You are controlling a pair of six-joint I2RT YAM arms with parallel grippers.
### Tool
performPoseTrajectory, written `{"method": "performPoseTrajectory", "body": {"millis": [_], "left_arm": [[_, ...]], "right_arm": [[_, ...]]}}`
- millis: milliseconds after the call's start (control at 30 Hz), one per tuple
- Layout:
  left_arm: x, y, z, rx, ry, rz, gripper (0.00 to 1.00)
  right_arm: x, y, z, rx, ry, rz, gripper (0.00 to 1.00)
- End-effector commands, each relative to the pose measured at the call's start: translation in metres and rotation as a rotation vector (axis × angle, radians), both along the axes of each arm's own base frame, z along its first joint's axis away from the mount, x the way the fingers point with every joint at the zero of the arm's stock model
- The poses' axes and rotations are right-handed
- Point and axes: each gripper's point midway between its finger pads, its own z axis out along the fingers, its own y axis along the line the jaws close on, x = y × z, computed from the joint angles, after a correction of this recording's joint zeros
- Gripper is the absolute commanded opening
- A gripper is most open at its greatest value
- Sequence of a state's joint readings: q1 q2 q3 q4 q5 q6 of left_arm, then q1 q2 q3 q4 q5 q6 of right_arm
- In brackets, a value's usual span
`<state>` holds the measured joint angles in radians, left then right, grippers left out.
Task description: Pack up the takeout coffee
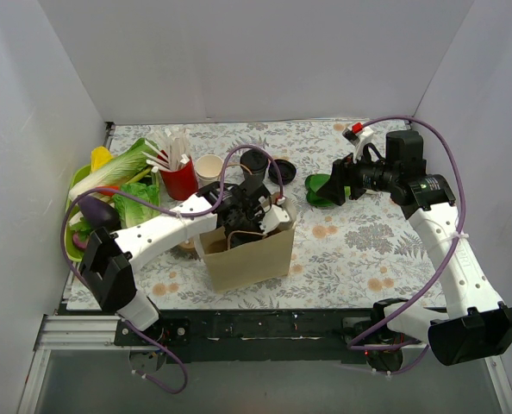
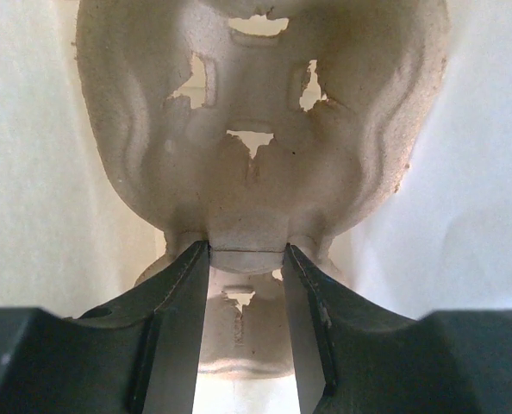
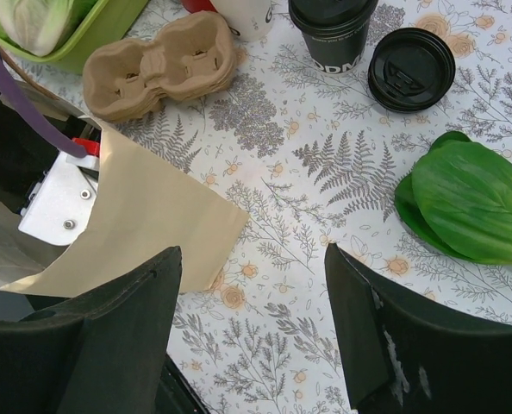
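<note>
Inside bag (image 1: pixel 247 259) — L gripper (image 2: pixel 246 250) pinching pulp carrier (image 2: pixel 256 172), R gripper (image 3: pixel 252 253) spread

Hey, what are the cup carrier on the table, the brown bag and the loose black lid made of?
Cup carrier: moulded paper pulp, matte; rough, fibrous tan surface.
Brown bag: kraft paper, matte; crisp folds.
Loose black lid: probably plastic; faint sheen, moulded rings.
</note>
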<state>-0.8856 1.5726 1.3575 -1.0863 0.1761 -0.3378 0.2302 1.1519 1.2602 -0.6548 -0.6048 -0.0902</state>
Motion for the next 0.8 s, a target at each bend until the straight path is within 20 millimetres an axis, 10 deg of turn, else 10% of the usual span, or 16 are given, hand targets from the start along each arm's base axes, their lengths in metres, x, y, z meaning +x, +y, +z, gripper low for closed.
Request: {"method": "performPoseTrajectory", "body": {"millis": [0,567,767], "left_arm": [[0.000,0.006,0.002,-0.006,-0.035,0.032,0.17],[0.010,0.001,0.019,-0.059,-0.097,0.089,0.61],[0.008,-0.001,0.024,-0.076,-0.090,0.091,0.63]], "right_arm": [[-0.001,-0.001,0.011,-0.004,-0.051,0.006,0.75],[-0.001,-0.004,0.010,-0.014,-0.059,-0.009,0.75],[-0.001,-0.004,0.010,-0.016,-0.060,-0.011,0.76]]}}
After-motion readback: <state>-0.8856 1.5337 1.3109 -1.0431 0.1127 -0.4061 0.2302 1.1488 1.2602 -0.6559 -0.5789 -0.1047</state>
